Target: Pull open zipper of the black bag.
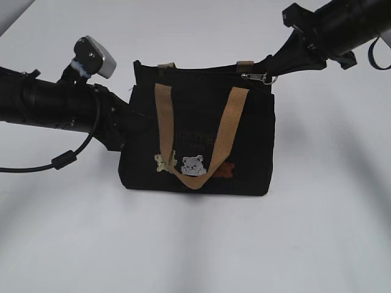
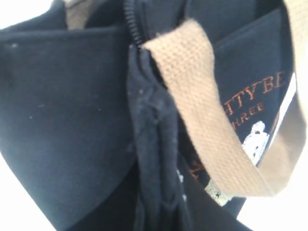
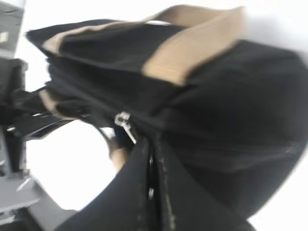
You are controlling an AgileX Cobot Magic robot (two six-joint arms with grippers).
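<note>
Bag (image 1: 195, 131) stands center frame; we see our right claw (image 1: 273, 71) pinched shut on the zipper (image 1: 259, 77) pull at upper right, while the left wrist view also shows our left claw (image 2: 149, 144) clamping side fabric.

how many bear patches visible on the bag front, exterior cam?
3, in a row low on the black fabric bag: a pale yellowish bear patch at left, a grey-white bear patch in the middle, a brown bear patch at right, partly behind the tan strap.
</note>
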